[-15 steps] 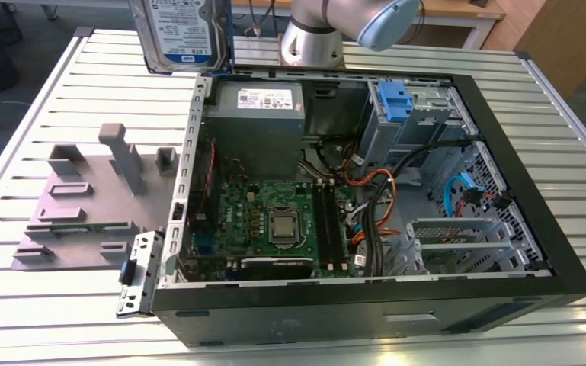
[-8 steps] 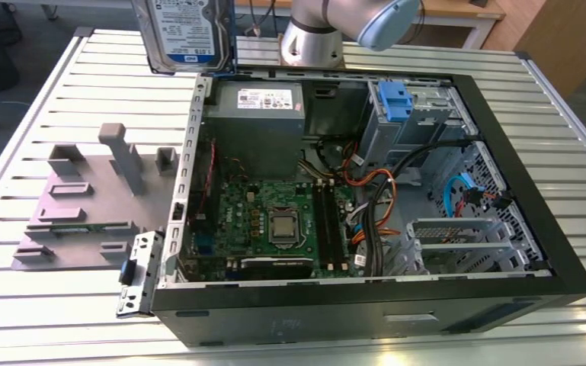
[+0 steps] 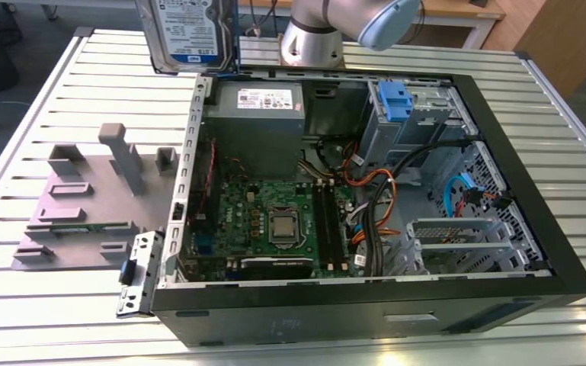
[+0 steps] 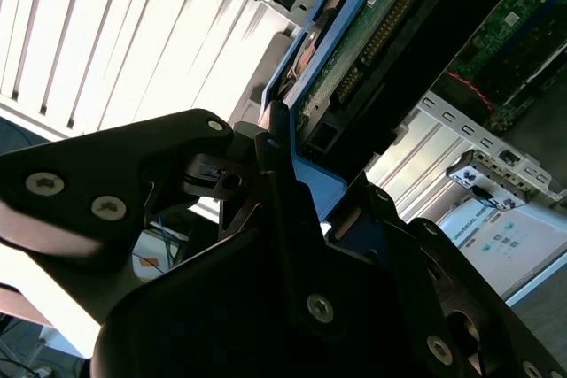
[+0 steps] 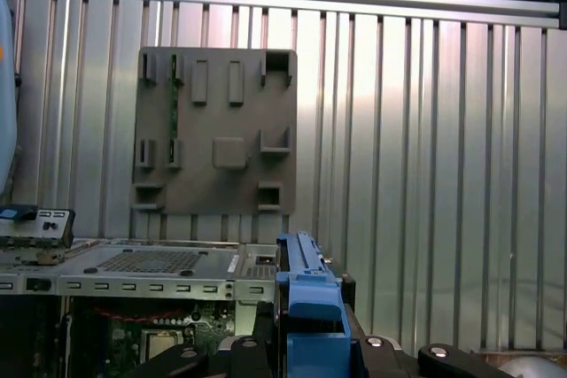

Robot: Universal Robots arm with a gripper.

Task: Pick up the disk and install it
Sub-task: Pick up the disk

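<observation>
Disk [image 3: 186, 32] hangs upright in the air, long axis near vertical, its white-and-blue label facing the exterior view, above the far corner of the open black computer case [image 3: 374, 309] on the exterior view's left. Black jaws are clamped tight on its blue plastic carrier frame [image 5: 310, 303]; its green circuit side shows in the second wrist view. A ribbed aluminium table [image 3: 59, 313] carries the case and a flat grey fixture board [image 3: 79, 206] with blocky raised holders; a wooden panel [image 3: 567, 38] stands beyond
</observation>
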